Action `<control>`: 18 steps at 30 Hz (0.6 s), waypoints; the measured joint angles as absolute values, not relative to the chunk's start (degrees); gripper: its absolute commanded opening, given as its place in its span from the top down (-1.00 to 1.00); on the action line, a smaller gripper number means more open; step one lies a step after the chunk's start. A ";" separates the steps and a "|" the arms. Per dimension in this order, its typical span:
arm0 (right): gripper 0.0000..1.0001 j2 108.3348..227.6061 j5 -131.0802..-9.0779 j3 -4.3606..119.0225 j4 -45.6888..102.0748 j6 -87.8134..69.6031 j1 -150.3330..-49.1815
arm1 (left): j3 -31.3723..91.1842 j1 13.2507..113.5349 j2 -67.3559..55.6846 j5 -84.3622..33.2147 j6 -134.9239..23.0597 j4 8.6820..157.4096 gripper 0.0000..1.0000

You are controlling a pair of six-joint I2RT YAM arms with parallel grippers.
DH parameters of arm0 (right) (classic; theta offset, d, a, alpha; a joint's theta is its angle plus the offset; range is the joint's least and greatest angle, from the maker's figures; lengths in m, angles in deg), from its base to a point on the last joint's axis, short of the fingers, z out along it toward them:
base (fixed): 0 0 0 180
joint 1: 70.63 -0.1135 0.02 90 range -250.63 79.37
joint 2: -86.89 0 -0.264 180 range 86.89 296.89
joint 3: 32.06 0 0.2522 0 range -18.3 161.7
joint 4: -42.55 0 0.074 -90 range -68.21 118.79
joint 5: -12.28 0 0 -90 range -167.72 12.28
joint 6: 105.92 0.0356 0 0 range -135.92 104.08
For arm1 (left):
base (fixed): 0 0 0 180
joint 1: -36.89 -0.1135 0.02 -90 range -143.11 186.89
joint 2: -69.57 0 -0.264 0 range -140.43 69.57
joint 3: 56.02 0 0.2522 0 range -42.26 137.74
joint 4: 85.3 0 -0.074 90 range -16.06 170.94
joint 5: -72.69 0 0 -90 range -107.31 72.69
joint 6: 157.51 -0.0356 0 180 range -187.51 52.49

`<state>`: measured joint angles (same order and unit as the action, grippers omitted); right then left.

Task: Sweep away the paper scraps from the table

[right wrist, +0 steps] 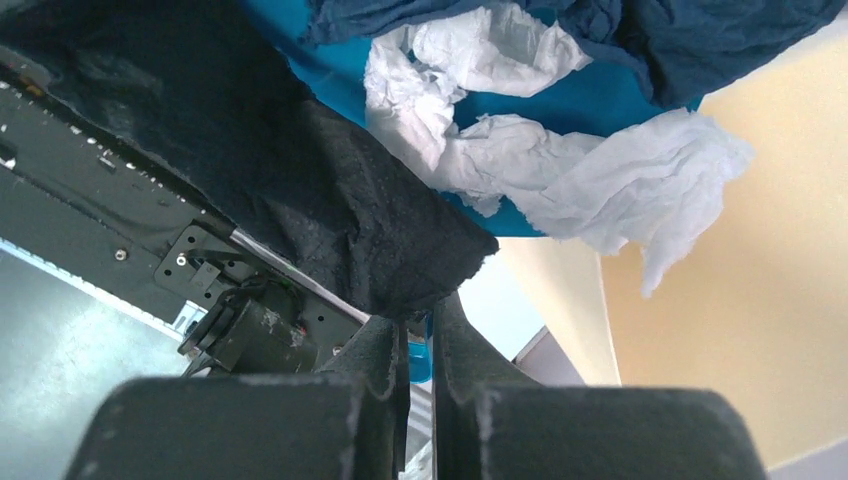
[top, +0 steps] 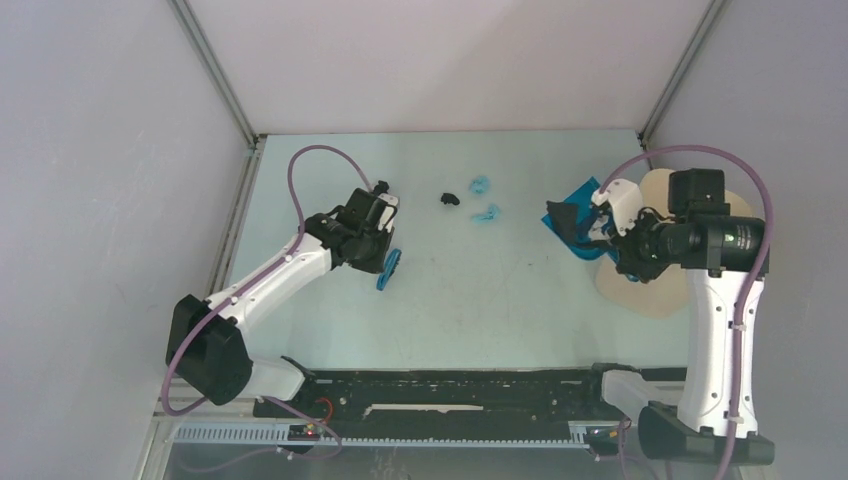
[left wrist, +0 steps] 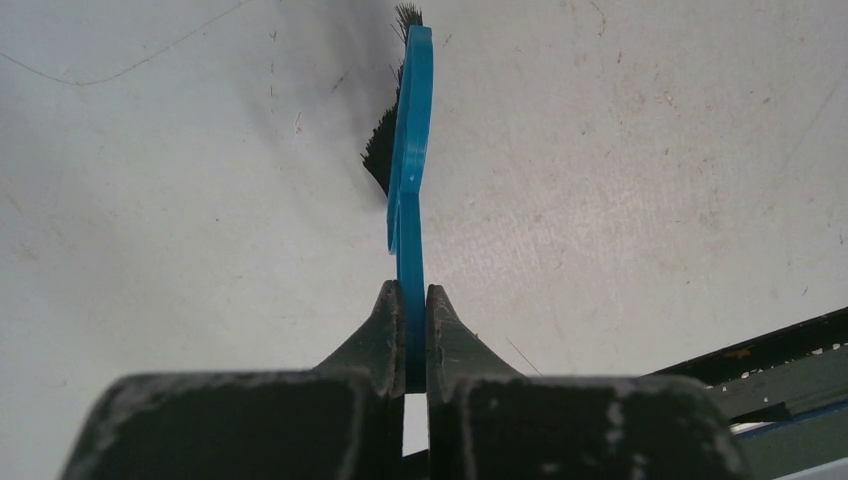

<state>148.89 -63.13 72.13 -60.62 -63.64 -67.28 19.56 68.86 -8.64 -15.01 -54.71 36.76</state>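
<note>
Paper scraps lie on the pale green table [top: 480, 300]: a black lump [top: 450, 198] and two light blue lumps [top: 481, 184] [top: 488, 212] at the back middle. My left gripper [top: 383, 262] is shut on the blue hand brush [left wrist: 410, 150], bristles [left wrist: 385, 140] toward the table, left of those scraps. My right gripper [top: 608, 232] is shut on the blue dustpan [top: 578, 222], held just left of the beige bin [top: 650, 290]. In the right wrist view the dustpan [right wrist: 580, 100] carries white [right wrist: 560, 160], black [right wrist: 330, 190] and dark blue [right wrist: 700, 40] scraps beside the bin [right wrist: 740, 320].
Grey walls enclose the table on three sides. A black rail [top: 450, 390] runs along the near edge between the arm bases. The beige bin stands on the table's right side.
</note>
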 measured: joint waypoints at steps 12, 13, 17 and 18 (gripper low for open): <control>1.00 157.96 -59.63 84.79 -61.62 -64.61 -43.58 | 19.56 68.86 -8.80 -15.55 -55.13 36.78 1.00; 1.00 159.25 -60.14 86.38 -61.56 -64.91 -42.60 | 19.56 68.86 -8.80 -15.57 -55.13 36.78 1.00; 1.00 163.16 -64.05 90.64 -61.40 -66.00 -40.28 | 19.56 68.86 -8.82 -15.60 -55.13 36.78 1.00; 1.00 163.92 -65.05 91.39 -61.38 -66.35 -39.76 | 19.56 68.84 -8.82 -15.60 -55.15 36.78 1.00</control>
